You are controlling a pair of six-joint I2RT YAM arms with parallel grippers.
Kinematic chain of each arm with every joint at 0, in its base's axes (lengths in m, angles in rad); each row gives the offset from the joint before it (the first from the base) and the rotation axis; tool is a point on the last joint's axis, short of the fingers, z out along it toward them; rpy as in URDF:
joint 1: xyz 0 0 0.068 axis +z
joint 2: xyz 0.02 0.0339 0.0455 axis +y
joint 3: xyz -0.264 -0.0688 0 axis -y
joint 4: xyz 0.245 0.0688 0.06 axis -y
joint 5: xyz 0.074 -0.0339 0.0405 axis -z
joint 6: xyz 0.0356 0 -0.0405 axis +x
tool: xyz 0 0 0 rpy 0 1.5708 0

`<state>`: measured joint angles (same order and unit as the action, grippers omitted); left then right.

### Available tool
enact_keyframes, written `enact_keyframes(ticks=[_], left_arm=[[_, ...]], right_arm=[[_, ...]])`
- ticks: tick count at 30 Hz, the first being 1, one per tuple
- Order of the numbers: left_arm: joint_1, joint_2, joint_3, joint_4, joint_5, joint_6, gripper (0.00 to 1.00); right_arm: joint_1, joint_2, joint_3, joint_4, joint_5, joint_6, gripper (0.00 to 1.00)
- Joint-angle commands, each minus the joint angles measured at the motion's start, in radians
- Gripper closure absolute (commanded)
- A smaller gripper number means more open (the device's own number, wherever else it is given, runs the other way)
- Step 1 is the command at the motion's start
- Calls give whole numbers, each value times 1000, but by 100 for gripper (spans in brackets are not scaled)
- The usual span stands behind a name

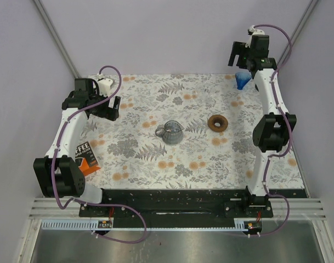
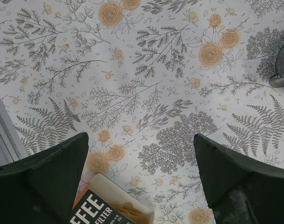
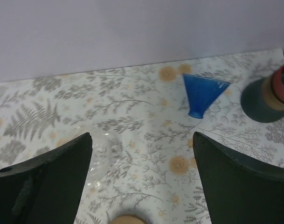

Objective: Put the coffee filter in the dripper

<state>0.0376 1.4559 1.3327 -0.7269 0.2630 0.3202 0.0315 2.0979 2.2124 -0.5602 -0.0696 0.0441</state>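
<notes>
Floral tablecloth (image 1: 156, 159) with a grey jug (image 1: 169, 132) at centre, coffee filter box (image 1: 85, 158) near-left of it, blue dripper (image 1: 242, 80) far-right of it; left gripper (image 2: 139, 137) and right gripper (image 3: 142, 135) both gape empty, so the left should probably lower squarely onto the box.

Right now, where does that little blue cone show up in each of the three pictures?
Top external: the blue cone sits at the far right corner of the floral tablecloth.
Left wrist: not in it.
Right wrist: right of centre in the upper half, tip pointing down in the picture.
Shared landmark: the floral tablecloth, seen in all three views.
</notes>
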Motion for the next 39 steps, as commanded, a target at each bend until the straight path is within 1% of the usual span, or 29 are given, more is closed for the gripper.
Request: enact_keyframes(ticks=[1, 2, 3, 5, 8, 11, 14, 15, 18, 21, 25, 27, 28, 30, 33, 35, 37, 39], left_arm=[[-1, -17, 10, -3, -24, 19, 1], [-2, -17, 10, -5, -25, 19, 1], [-1, -16, 11, -3, -27, 19, 1], [-1, -8, 14, -6, -25, 19, 1], [1, 0, 19, -8, -33, 19, 1], [-1, 3, 20, -12, -38, 20, 1], [-1, 12, 28, -16, -38, 22, 1], [-2, 14, 28, -17, -36, 20, 1], [1, 20, 37, -17, -33, 19, 1], [-1, 20, 39, -22, -36, 20, 1], [-1, 20, 48, -31, -51, 28, 1], [-1, 18, 49, -31, -53, 28, 1], [1, 18, 48, -31, -51, 28, 1], [1, 15, 46, -31, -47, 28, 1], [1, 14, 42, -31, -50, 31, 1], [1, 14, 39, -31, -59, 33, 1], [1, 14, 40, -31, -64, 33, 1], [1, 18, 46, -31, -67, 34, 1]], right_arm=[[-24, 173, 93, -44, 206, 158, 5], [-24, 226, 140, -61, 227, 168, 5], [-60, 273, 203, -104, 237, 172, 6], [-79, 373, 318, -156, 240, 169, 7], [-91, 471, 409, -182, 244, 154, 8], [-99, 496, 383, -170, 275, 148, 8], [-111, 499, 331, -118, 274, 143, 9], [-117, 510, 343, -106, 263, 137, 9], [-128, 571, 457, -145, 223, 125, 12], [-128, 577, 466, -110, 188, 109, 15], [-130, 582, 472, -127, 156, 132, 16], [-133, 579, 471, -109, 122, 129, 17], [-133, 574, 464, -81, 82, 99, 17], [-131, 556, 458, -31, -8, 30, 15], [-134, 533, 464, 43, 60, 22, 11], [-140, 537, 461, 95, 111, 31, 6], [-148, 569, 478, 115, 116, 56, 4], [-150, 603, 498, 147, 81, 63, 4]])
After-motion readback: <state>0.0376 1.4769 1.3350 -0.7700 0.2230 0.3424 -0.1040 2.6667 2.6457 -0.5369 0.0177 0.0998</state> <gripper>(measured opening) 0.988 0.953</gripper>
